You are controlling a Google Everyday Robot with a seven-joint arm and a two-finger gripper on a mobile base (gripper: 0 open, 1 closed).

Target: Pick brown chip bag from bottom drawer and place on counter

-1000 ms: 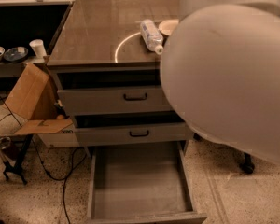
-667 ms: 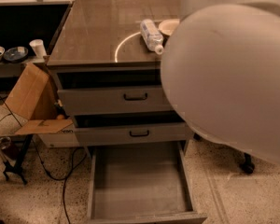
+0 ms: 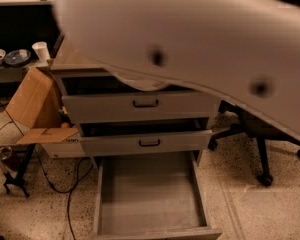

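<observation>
The bottom drawer (image 3: 150, 199) is pulled out at the lower middle of the camera view, and its plain grey inside shows nothing in it. The brown chip bag is not in view. Only a sliver of the counter (image 3: 70, 60) shows at the left, under my large white arm link (image 3: 190, 39), which fills the top of the view. My gripper is out of view.
Two shallower grey drawers (image 3: 145, 104) (image 3: 147, 143) with black handles stand slightly open above the bottom one. A tan cardboard box (image 3: 32, 100) leans at the cabinet's left. A black office chair (image 3: 260, 139) stands at the right. Cables (image 3: 65, 184) lie on the floor at the left.
My white arm has swung left across the view and now covers most of the counter, including the bottle and the ring mark. The cabinet sits at the same place in view.
</observation>
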